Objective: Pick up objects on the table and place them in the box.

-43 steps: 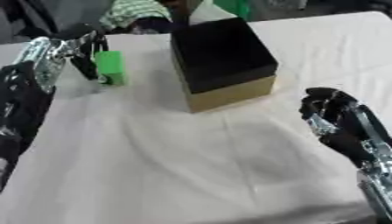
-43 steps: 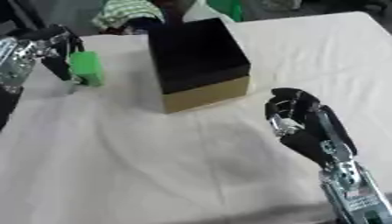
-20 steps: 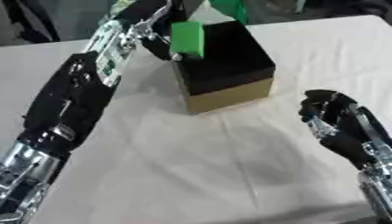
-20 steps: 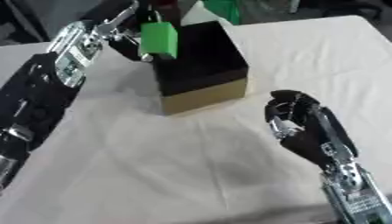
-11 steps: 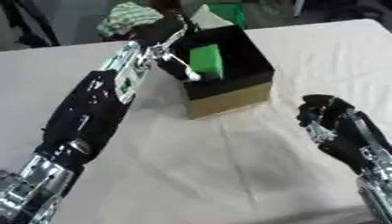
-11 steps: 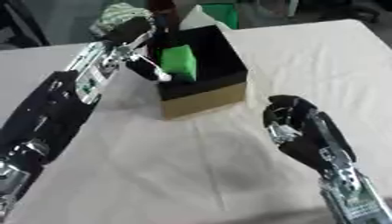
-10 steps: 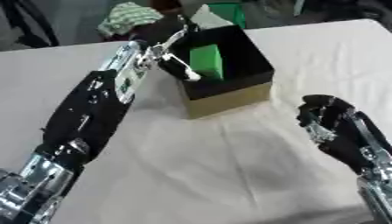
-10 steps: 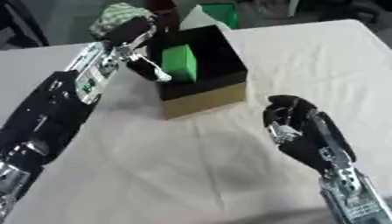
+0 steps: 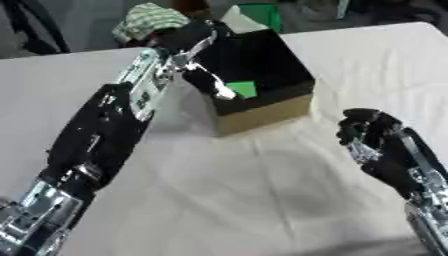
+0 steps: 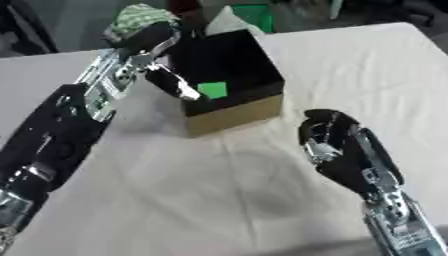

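Over box [image 9: 262, 95], left hand [image 9: 188, 47] open, green block [image 9: 242, 89] inside

Black arms, silver-jointed fingers [image 9: 213, 85]

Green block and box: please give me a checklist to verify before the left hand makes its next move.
1. Green block inside the box: ok, it sits within the black interior.
2. Left hand released from the block: ok, fingers straight, none curled round it.
3. Fingers clear of the box rim: not ok, they reach over its near-left edge.
4. Right hand out of the way: ok, right of the box.
5. Block lying flat: cannot tell.
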